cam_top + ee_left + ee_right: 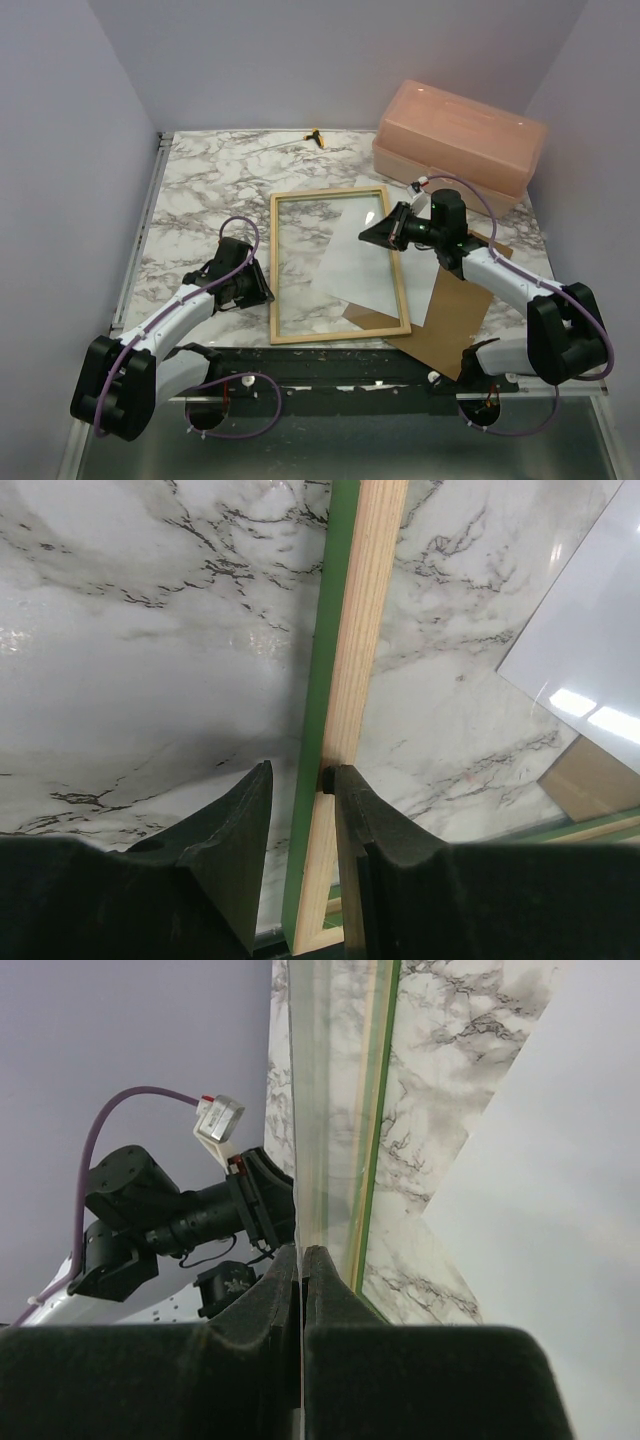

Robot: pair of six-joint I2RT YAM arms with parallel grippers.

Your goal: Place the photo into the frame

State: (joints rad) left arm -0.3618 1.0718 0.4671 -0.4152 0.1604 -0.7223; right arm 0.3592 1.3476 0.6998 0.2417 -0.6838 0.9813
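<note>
**Frame braced, clear sheet pinched at one edge**

The frame (330, 190) lies wood-side up on the marble table (200, 180). The left gripper (300, 780) straddles its left rail with jaws part-open and one pad touching, likely to steady it. The right gripper (375, 232), jaws pressed together, apparently on the edge of a clear sheet, holds the sheet above the table

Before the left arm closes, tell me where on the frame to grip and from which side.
Take the frame by its long left rail, toward its near end, coming down from above. It lies flat, bare wood up, and that rail is slim enough to fit between the fingers. The left gripper hangs astride it, a finger on each side.
</note>
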